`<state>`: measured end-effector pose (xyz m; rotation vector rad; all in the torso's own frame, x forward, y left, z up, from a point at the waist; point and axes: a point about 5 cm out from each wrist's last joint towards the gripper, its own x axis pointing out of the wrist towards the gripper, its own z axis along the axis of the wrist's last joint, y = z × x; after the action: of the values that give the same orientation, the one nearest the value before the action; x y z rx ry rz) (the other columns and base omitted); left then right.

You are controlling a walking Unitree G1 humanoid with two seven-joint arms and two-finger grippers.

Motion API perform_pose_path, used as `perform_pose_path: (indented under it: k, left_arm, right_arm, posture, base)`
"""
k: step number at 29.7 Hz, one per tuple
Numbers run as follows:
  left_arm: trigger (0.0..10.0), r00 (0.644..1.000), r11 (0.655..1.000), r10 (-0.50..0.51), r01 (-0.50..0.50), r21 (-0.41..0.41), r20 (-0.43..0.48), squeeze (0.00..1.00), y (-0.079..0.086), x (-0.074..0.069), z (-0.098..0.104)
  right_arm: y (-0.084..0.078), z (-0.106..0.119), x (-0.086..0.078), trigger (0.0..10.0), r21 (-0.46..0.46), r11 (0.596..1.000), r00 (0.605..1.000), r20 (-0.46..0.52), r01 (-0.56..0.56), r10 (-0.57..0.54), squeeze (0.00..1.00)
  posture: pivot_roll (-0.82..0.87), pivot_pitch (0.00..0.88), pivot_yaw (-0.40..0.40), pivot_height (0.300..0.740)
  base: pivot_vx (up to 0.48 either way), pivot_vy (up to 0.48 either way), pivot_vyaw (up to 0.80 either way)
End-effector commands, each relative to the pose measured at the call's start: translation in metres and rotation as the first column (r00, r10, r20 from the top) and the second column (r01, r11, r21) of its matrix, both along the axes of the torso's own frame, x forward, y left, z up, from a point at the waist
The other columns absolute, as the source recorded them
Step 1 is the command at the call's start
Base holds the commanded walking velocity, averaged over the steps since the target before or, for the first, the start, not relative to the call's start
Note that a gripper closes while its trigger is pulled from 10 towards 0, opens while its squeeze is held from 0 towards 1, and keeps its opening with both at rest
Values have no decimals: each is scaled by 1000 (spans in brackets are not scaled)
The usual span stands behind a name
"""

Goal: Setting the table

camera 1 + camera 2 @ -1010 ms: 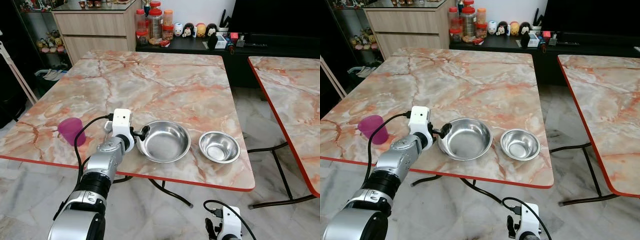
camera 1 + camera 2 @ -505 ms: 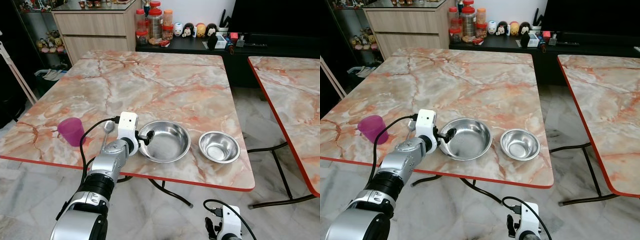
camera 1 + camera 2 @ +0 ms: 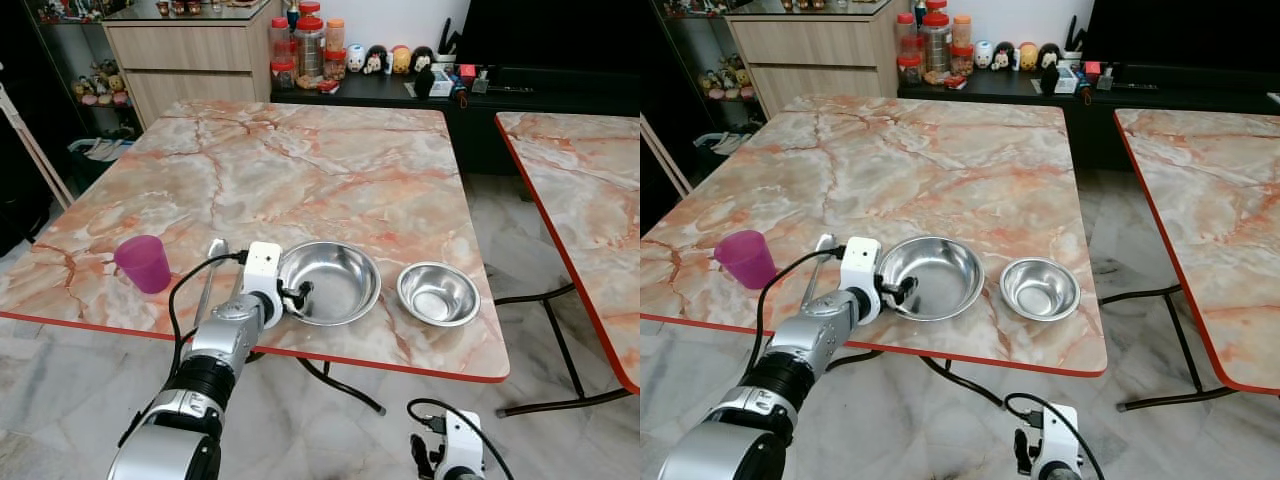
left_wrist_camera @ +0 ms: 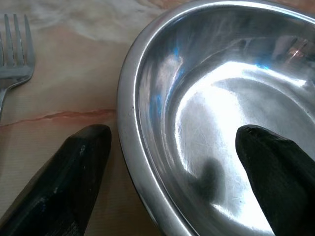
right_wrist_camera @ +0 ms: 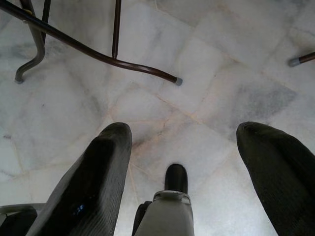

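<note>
A large steel bowl (image 3: 335, 280) sits near the table's front edge, with a smaller steel bowl (image 3: 438, 293) to its right. My left gripper (image 3: 297, 297) is open at the large bowl's near-left rim (image 4: 133, 123). One finger (image 4: 74, 182) rests outside on the table and the other finger (image 4: 275, 172) is inside the bowl; neither presses the rim. A fork (image 4: 15, 54) lies just left of the bowl (image 3: 208, 275). A purple cup (image 3: 143, 264) stands further left. My right gripper (image 5: 182, 142) hangs open low over the floor.
The marble table (image 3: 300, 160) has a red front edge (image 3: 400, 365). A second table (image 3: 590, 190) stands to the right, across a gap. Jars and figurines (image 3: 320, 50) crowd a dark sideboard at the back. Table legs (image 5: 98, 51) cross the tiled floor.
My left arm has shifted right and nearer along the big bowl's rim, uncovering the spoon beside it. The bowls and the cup have stayed put.
</note>
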<state>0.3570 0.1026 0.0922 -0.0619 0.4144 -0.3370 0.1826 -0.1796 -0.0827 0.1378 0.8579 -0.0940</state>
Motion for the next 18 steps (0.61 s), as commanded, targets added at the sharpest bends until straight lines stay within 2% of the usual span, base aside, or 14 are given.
perform_pose_path:
  k: [1,2,3,4,6,7,18]
  left_arm:
    - [10000,1000,1000,-8,8,15,-16,0,0,0,-2]
    - [10000,1000,1000,-10,10,18,-16,0,0,-1,-2]
    - [9490,1000,1000,-11,11,20,-16,0,0,-1,-2]
    - [3333,1000,1000,-10,10,24,-15,0,2,-1,-3]
    - [3333,1000,1000,-9,10,25,-15,0,2,-1,-3]
    - [0,1000,1000,-8,8,27,-14,0,3,-1,-3]
    - [0,1000,999,-8,9,34,-15,0,3,-1,-2]
  right_arm:
    - [0,0,0,10000,0,1000,1000,-5,-5,5,0]
    - [0,0,0,10000,0,1000,1000,-5,-5,5,0]
    - [0,0,0,10000,0,1000,1000,-5,-6,6,0]
    - [1,0,1,10000,0,1000,1000,-4,-9,9,0]
    - [1,0,1,10000,1,1000,1000,-4,-10,10,0]
    - [1,0,1,10000,1,1000,1000,-4,-13,13,0]
    - [3,0,1,10000,0,1000,1000,-5,-27,27,0]
  posture:
    - [-23,0,-1,740]
    - [-22,0,-1,740]
    - [-21,0,-1,740]
    - [-20,0,-1,740]
    - [-20,0,-1,740]
    - [-20,0,-1,740]
    - [-17,0,0,740]
  base:
    - [0,0,0]
    - [0,0,0]
    - [0,0,0]
    - [0,0,0]
    - [0,0,0]
    - [0,0,0]
    - [0,0,0]
